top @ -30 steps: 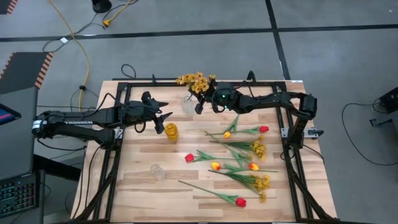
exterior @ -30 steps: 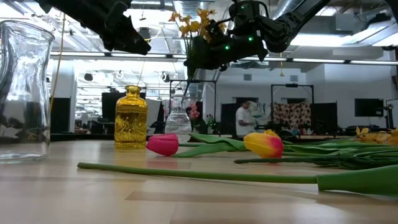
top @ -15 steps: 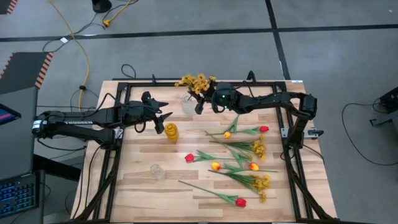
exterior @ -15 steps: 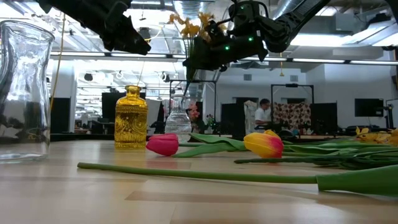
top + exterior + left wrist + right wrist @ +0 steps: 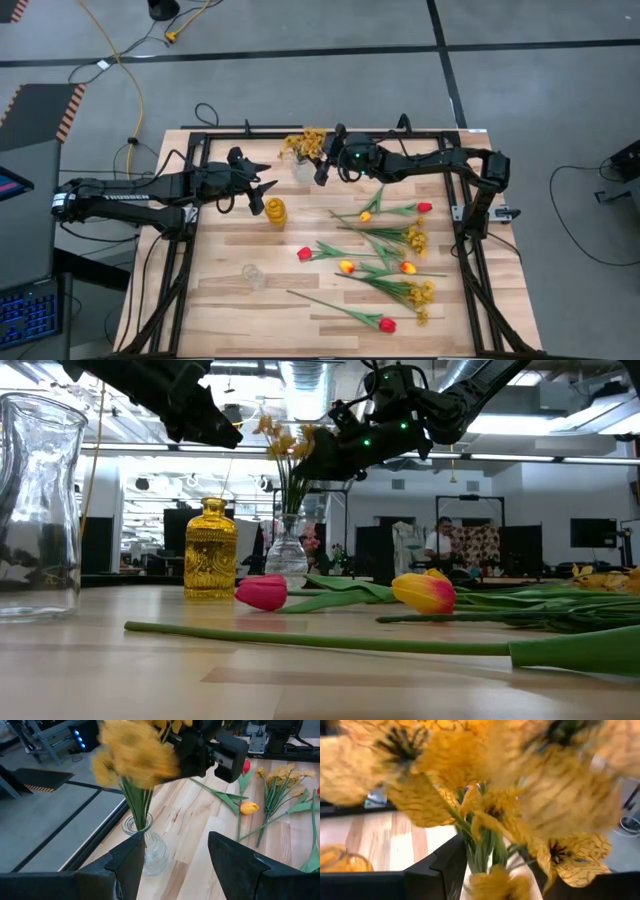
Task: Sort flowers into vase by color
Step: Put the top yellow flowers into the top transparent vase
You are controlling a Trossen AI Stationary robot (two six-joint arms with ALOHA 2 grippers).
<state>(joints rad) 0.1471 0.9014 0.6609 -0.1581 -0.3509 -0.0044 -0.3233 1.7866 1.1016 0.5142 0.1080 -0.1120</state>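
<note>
one mustard-yellow spray point(image 5: 303, 143) stands in the clear vase point(image 5: 303, 167) at the far edge. right claw point(image 5: 330, 158) spread just beside its stems, holding nothing. left claw point(image 5: 268, 187) spread, waiting near the amber vase point(image 5: 276, 212). tulips and sprays point(image 5: 385, 262) lie unsorted on the tabletop point(image 5: 230, 300); most work left.

— What do the arms look like?
— Both are black and jointed. The left arm point(image 5: 150, 190) has pale lettering along its side; the right arm point(image 5: 430, 162) shows small green lights near its wrist
— And the fingers?
— Dark, angular wedges
</note>
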